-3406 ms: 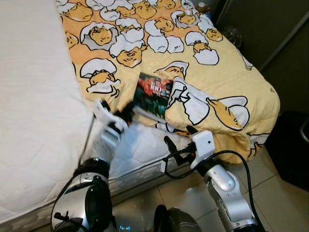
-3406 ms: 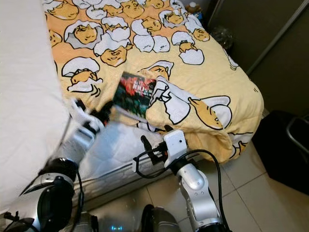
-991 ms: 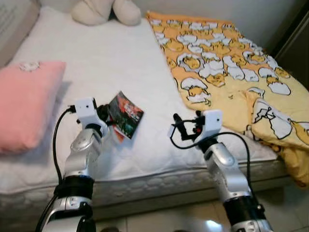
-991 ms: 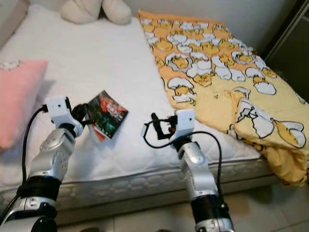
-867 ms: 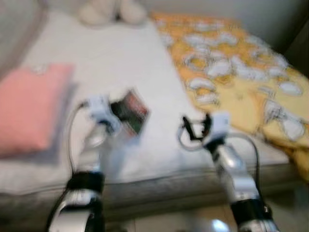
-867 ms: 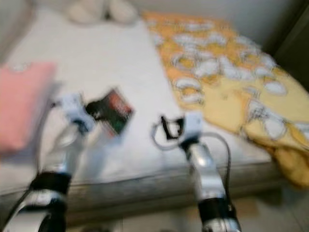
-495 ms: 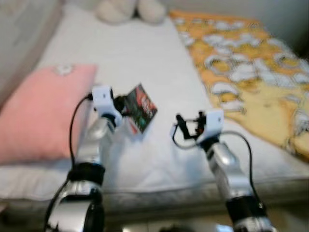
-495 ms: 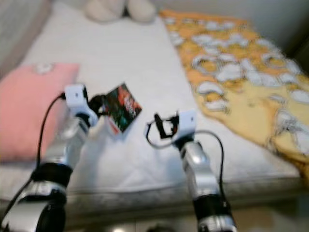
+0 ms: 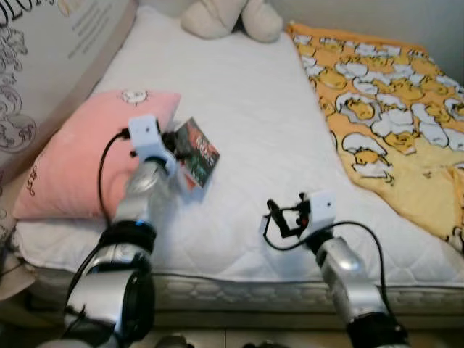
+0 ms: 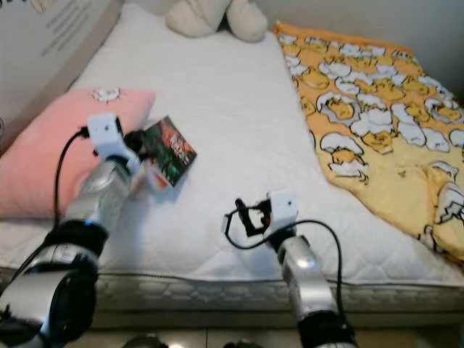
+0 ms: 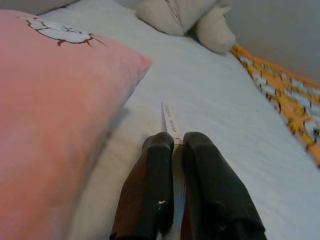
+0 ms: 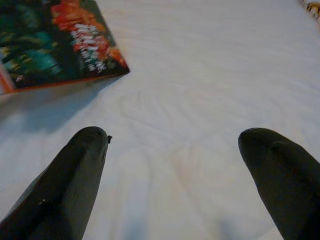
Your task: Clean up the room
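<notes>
Edgewise, left fingers [image 11: 172, 150] pinch book [image 9: 196, 154] beside pillow [image 9: 72, 159].

My left gripper [image 10: 143, 147] pinches a dark booklet [image 10: 168, 161] above the white mattress [image 10: 217, 109], a pink pillow [image 10: 43, 152] beside my arm. My right gripper [image 10: 243, 215] hovers spread nearer me, a yellow blanket [image 10: 377, 123] to its right.

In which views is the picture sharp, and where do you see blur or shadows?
Left eye view: mildly soft overall; the book in the left tool casts a small shadow on the mattress. Left wrist view: the near fingers are blurred, the pink pillow soft. Right wrist view: the fingers are out of focus, the book cover readable, with a shadow under its edge.
</notes>
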You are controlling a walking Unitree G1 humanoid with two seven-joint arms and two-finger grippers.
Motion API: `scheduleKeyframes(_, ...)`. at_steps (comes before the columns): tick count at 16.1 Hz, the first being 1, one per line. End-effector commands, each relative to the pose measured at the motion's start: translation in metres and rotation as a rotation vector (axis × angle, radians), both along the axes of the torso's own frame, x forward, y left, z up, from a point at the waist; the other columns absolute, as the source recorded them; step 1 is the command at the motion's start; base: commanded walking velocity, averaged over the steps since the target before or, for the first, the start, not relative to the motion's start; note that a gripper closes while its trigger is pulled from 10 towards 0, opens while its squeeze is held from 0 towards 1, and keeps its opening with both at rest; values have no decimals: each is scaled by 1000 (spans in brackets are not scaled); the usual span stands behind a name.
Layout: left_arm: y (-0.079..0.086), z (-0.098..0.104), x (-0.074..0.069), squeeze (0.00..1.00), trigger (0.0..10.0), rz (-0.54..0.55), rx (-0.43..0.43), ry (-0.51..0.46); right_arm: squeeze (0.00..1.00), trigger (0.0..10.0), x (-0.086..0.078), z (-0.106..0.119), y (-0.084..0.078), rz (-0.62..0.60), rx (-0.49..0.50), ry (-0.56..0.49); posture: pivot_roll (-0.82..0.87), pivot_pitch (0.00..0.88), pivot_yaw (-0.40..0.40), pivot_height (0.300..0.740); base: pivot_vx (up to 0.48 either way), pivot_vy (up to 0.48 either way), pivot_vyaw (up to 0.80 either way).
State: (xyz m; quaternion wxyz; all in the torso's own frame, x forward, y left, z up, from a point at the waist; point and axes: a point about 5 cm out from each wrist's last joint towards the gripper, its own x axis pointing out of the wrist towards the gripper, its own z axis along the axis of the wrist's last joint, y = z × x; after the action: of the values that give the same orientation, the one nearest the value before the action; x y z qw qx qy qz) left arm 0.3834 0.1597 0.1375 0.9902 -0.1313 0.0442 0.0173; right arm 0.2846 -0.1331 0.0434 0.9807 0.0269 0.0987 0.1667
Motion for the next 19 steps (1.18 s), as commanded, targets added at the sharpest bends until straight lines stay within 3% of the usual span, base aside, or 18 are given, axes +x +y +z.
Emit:
scheduleKeyframes(1, -2, 0, 2, 0, 0, 35, -31, 10, 0, 10000, 2, 1, 2, 5, -17, -16, 23, 44, -90, 740, 0, 0, 0)
scheduleKeyframes(3, -3, -14, 1, 0, 0, 168, -231, 99, 0, 10000, 3, 6, 9, 20, -8, -31, 14, 47, -87, 740, 0, 0, 0)
scheduleKeyframes(5, -2, -29, -5, 0, 0, 273, -334, 174, 0, 10000, 3, 6, 8, 19, -9, -41, 6, 53, -85, 740, 0, 0, 0)
scheduleKeyframes(10, 3, -53, -20, 0, 0, 436, -352, 252, 0, 10000, 2, 9, 12, 38, 41, -56, 0, 67, -103, 740, 0, 0, 0)
scheduleKeyframes(14, 10, -58, -25, 0, 0, 504, -353, 267, 0, 10000, 0, 6, 29, 114, 59, -42, 9, 70, -116, 740, 0, 0, 0)
scheduleKeyframes(17, 13, -62, -28, 0, 0, 530, -345, 282, 0, 10000, 0, 7, 32, 128, 62, -42, 10, 72, -120, 740, 0, 0, 0)
scheduleKeyframes(19, 22, -69, -36, 0, 0, 613, -351, 301, 0, 10000, -1, 8, 32, 143, 62, -41, -2, 80, -130, 740, 0, 0, 0)
